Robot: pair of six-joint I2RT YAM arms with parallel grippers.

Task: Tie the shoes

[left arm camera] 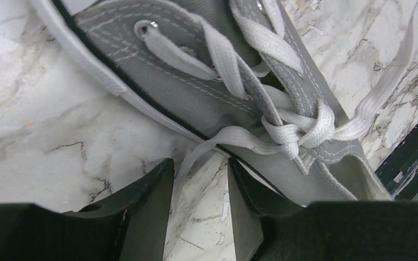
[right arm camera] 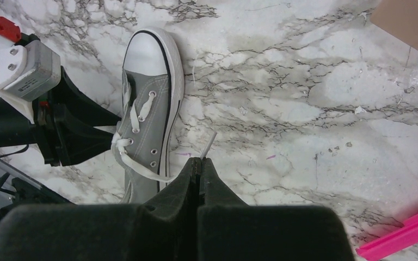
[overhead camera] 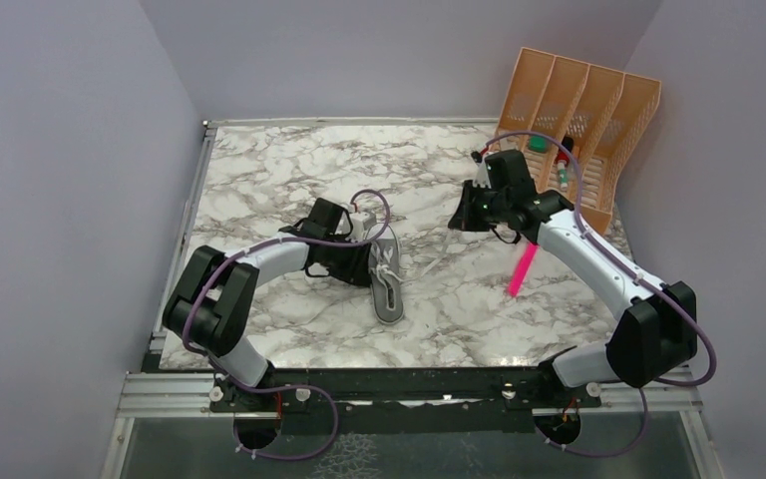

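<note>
**One side pinching, one apart**

Your right gripper (right arm camera: pixel 198 162) is pressed together on a white lace end (right arm camera: pixel 209 145) — your left gripper (left arm camera: pixel 200 167) stands apart, near the knot (left arm camera: pixel 299 130). The grey shoe (overhead camera: pixel 387 284) lies on the marble table (overhead camera: pixel 289 170) between the arms.

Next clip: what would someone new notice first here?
A grey sneaker lies central on the marble table, laces loosely knotted. The right gripper, fingers shut, pinches one white lace out beside the shoe, while the left gripper, fingers open, straddles the other strand next to the knot. A pink stick lies by the right arm, an orange file rack in the far right corner.
</note>
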